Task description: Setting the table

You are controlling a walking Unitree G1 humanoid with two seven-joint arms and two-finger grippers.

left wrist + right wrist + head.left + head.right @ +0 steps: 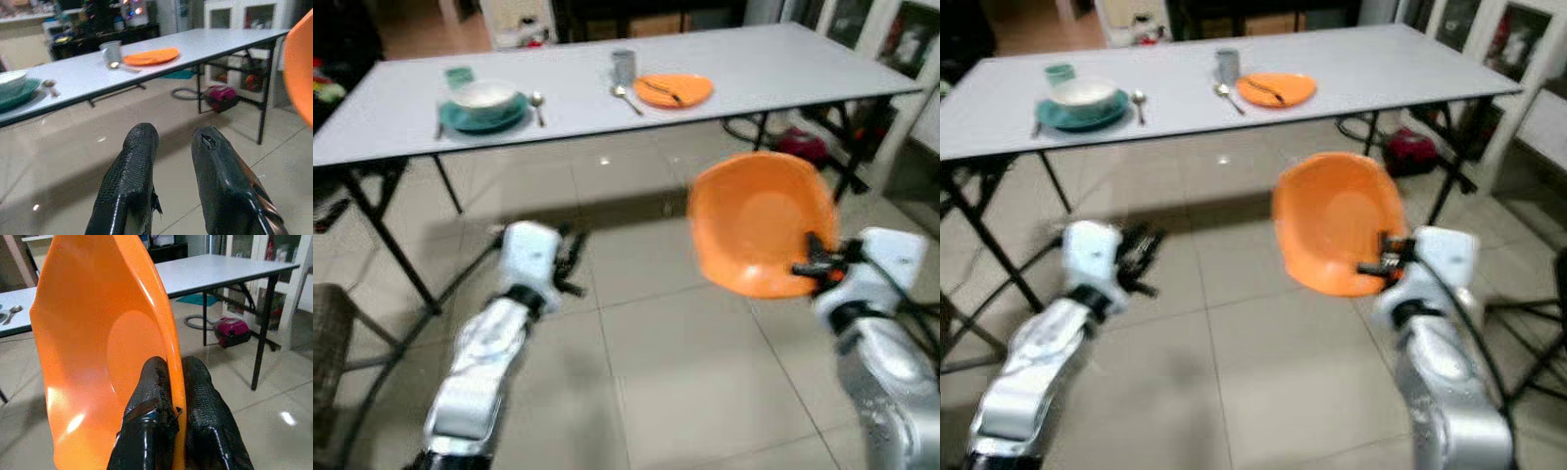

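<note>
1. The right gripper is clamped on the rim of an orange bowl, one finger inside and one outside. The bowl is held tilted on edge in the air, at about 3 o'clock in the head view, over the tiled floor and well short of the table.
2. The left gripper hangs at about 9 o'clock, holding nothing; its two black fingers stand a narrow gap apart and point toward the table.
3. A long grey table runs across the 12 o'clock side on black folding legs.
4. At about 11 o'clock on the table sits a teal plate with a white bowl on it, a spoon just beside it toward the table's middle, and a small teal cup behind it.
5. Near 12 o'clock lies an orange plate with a dark utensil across it; I cannot tell which kind. A grey cup stands just beside that plate, and a second spoon lies in front of the cup.
6. Under the table's far end at about 2 o'clock, a dark red bag-like thing rests on the floor.
</note>
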